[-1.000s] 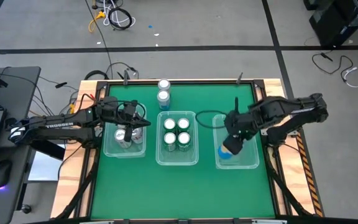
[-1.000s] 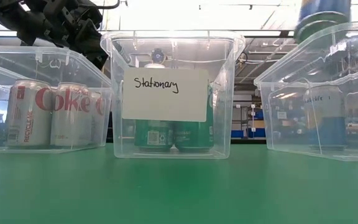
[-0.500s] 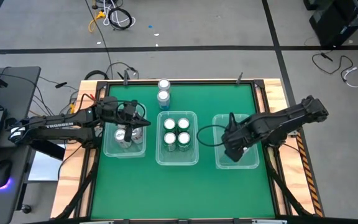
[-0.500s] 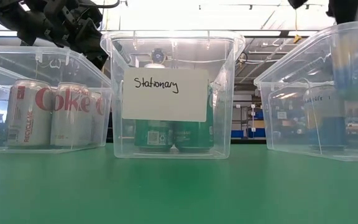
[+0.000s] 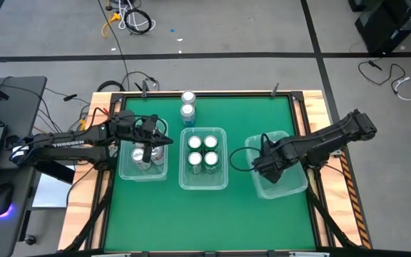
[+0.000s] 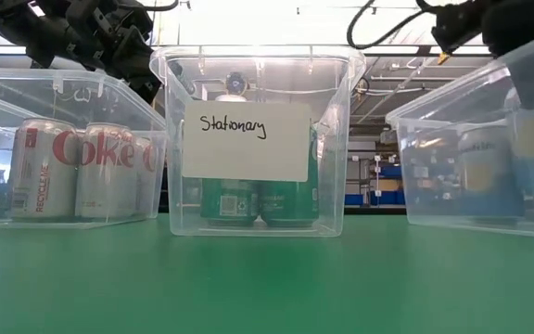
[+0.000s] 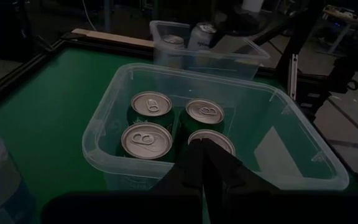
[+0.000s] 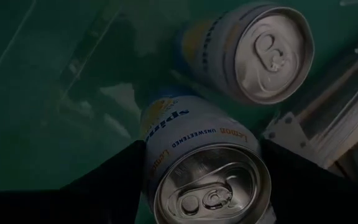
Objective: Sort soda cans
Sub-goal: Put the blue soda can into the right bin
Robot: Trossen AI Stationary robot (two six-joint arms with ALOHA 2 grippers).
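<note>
My right gripper (image 5: 266, 167) reaches down into the clear right bin (image 5: 295, 187), shut on a blue-and-white soda can (image 8: 191, 134). A second blue can (image 8: 253, 53) stands beside it in that bin. The middle bin (image 5: 203, 184) holds several green cans (image 7: 151, 106) standing upright. The left bin (image 5: 123, 171) holds silver Coke cans (image 6: 43, 167). My left gripper (image 5: 164, 140) hangs shut and holding nothing above that bin's right rim. Two more cans (image 5: 188, 104) stand on the green mat near the far edge. My right gripper pinches the can's side wall just below the top rim (image 8: 151, 163), one finger on each side. The fingers come from above, pointing steeply down. The can sits upright, top up; whether its base rests on the bin's floor I cannot tell.
The three bins stand in a row across the middle of the mat, with bare green mat (image 5: 205, 221) in front of them. A paper label reading "Stationary" (image 6: 245, 139) covers the middle bin's near wall. A laptop and mouse lie beyond the table's left edge.
My right gripper has gone down into the right bin with the blue can and tipped to point more steeply down. The right bin has slid and turned a little, its near end swinging toward the table's right edge.
</note>
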